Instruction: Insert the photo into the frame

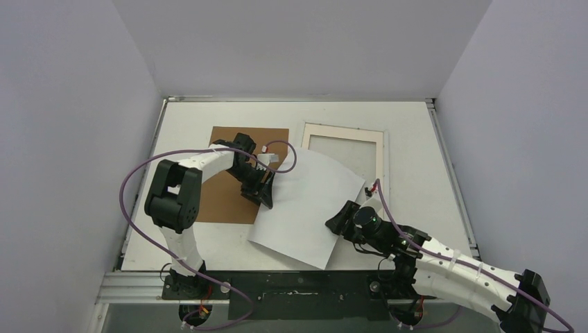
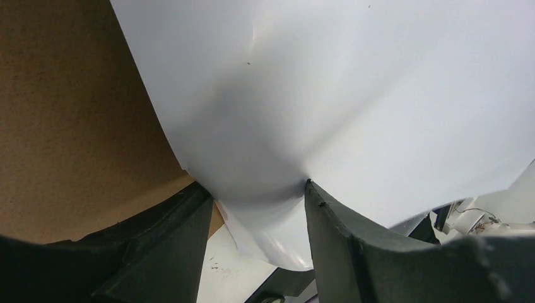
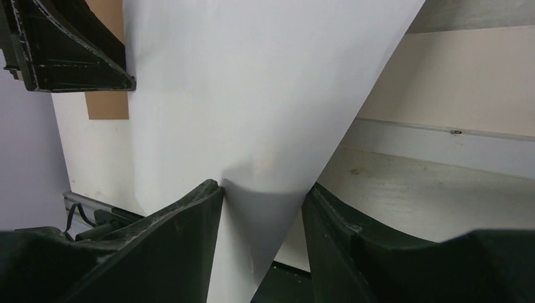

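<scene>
The photo (image 1: 308,201) shows only its plain white side; the sunset print is hidden. It hangs bowed above the table, its far right corner over the frame (image 1: 343,127), which has a pale border and lies flat at the back right. My left gripper (image 1: 265,189) holds the photo's left edge. In the left wrist view (image 2: 251,184) both fingertips press the bent sheet (image 2: 353,95). My right gripper (image 1: 341,222) holds its right edge. In the right wrist view (image 3: 265,185) the sheet (image 3: 252,82) runs between the fingers, above the frame (image 3: 441,136).
A plain brown backing board (image 1: 225,149) lies flat at the back left, partly under my left arm; it also shows in the left wrist view (image 2: 69,113). Grey walls close in the table on three sides. A purple cable loops off each arm.
</scene>
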You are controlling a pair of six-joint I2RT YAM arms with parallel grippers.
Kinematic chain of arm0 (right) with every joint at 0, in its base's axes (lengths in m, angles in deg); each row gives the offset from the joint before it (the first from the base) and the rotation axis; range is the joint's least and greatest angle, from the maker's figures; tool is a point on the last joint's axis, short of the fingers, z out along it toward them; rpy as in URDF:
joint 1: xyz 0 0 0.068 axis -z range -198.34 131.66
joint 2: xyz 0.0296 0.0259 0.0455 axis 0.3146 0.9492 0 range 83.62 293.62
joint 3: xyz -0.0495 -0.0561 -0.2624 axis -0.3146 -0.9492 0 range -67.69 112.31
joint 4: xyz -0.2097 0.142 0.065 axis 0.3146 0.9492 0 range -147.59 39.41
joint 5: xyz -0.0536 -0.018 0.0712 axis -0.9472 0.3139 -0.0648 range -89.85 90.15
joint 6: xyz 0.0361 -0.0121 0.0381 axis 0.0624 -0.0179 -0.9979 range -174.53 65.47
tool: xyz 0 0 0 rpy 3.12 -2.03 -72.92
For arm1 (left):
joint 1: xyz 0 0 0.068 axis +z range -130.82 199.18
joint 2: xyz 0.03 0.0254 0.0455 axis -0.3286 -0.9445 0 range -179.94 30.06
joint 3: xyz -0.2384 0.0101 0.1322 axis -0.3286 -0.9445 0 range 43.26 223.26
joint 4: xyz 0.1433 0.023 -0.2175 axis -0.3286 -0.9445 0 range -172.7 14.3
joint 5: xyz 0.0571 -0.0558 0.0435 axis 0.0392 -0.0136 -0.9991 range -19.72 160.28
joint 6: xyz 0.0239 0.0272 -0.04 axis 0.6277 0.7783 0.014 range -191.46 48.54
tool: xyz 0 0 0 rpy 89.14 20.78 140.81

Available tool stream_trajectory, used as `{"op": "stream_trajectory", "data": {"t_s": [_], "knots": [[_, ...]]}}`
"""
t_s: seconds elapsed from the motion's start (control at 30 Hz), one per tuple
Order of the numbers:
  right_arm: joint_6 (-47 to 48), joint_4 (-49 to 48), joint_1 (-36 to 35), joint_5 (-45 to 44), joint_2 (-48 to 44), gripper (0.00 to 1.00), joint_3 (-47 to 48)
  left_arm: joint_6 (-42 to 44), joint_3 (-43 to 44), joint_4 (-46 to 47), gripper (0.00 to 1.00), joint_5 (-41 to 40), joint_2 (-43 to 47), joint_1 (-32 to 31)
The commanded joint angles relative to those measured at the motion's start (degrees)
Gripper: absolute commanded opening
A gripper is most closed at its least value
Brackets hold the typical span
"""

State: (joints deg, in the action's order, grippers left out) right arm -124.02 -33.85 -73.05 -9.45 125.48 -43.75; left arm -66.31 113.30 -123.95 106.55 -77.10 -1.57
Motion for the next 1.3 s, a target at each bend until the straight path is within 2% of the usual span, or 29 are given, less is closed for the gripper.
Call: {"op": "stream_trajectory", "data": {"t_s": [0.0,0.43,0.73,1.0,1.13,1.23,1.27], "knots": [[1.48,-0.93,0.22,-3.55,-0.32,0.46,4.82,0.47,1.36,-0.02,0.52,3.81,0.72,-0.43],[5.34,4.84,2.37,-9.15,4.09,0.41,12.77,-0.32,4.46,-0.68,0.54,3.32,0.50,-0.78],[7.53,2.44,4.32,-9.19,2.22,0.57,13.75,-0.41,5.73,-1.41,0.56,4.11,-0.38,-0.95],[5.07,-4.19,5.28,-7.24,0.16,0.61,11.14,-0.60,5.19,-1.14,0.56,3.90,-0.52,-1.48],[4.14,-4.89,5.74,-7.82,0.18,0.53,11.29,-0.58,5.09,-1.15,0.56,3.97,-0.26,-1.48],[4.70,-4.02,6.14,-8.65,1.95,0.41,12.81,-0.37,5.39,-1.72,0.57,4.30,0.00,-1.48],[5.35,-3.49,6.32,-9.06,2.91,0.33,14.10,-0.18,5.67,-2.10,0.58,4.45,0.08,-1.48]]}}
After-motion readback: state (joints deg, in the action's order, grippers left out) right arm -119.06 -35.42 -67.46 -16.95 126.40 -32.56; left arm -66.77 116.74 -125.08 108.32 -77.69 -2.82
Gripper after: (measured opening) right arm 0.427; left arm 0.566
